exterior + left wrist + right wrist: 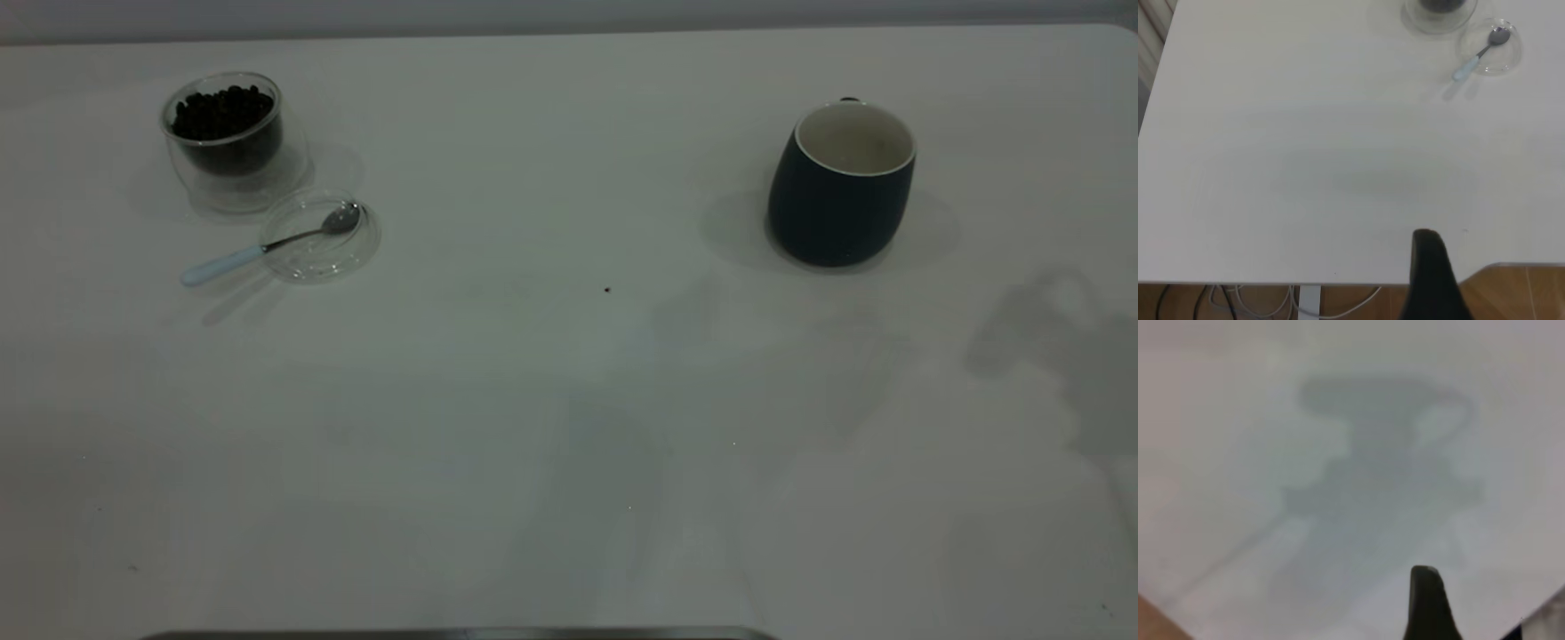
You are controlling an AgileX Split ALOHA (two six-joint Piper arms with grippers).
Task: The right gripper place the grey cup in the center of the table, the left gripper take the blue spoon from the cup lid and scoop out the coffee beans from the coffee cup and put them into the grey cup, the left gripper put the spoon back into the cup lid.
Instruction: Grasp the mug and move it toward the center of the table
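The grey cup (840,191) stands upright at the right rear of the table (569,400), its white inside showing nothing in it. At the left rear stands the coffee cup (233,142), holding coffee beans (222,111). Just in front of it lies the cup lid (333,262), with the blue spoon (258,252) resting bowl-in and its handle sticking out over the table. Neither gripper shows in the exterior view. The left gripper (1428,267) hangs over the table's near edge, far from the spoon (1478,57), lid (1501,60) and coffee cup (1438,13). The right gripper (1426,600) hovers over bare tabletop.
A tiny dark speck (607,289) lies near the table's middle. An arm's shadow (1067,356) falls on the right side. Beyond the table's near edge, cables (1271,300) and wooden floor (1518,293) show in the left wrist view.
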